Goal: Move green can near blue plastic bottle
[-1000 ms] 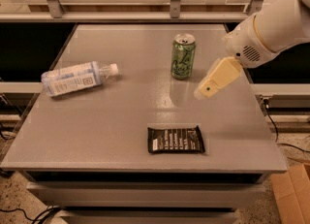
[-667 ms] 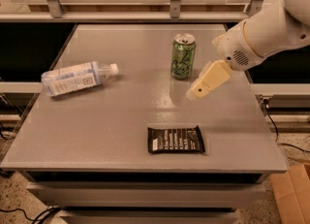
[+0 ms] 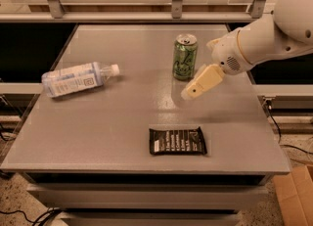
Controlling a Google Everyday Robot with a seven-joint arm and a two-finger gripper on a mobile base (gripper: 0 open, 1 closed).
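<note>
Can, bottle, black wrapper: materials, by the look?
Green can: likely thin metal, silvery top, printed side. Blue plastic bottle: clear pale-blue plastic, see-through, white cap. Black wrapper: probably plastic film, flat, faint sheen. Gripper hangs just front-right of the can.

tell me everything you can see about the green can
The green can is a small light-green metal drink can with dark swirly markings and a silver pull-tab top. It stands upright on the grey table, toward its far right part. The gripper hangs close by its right side, seemingly not touching it.
</note>
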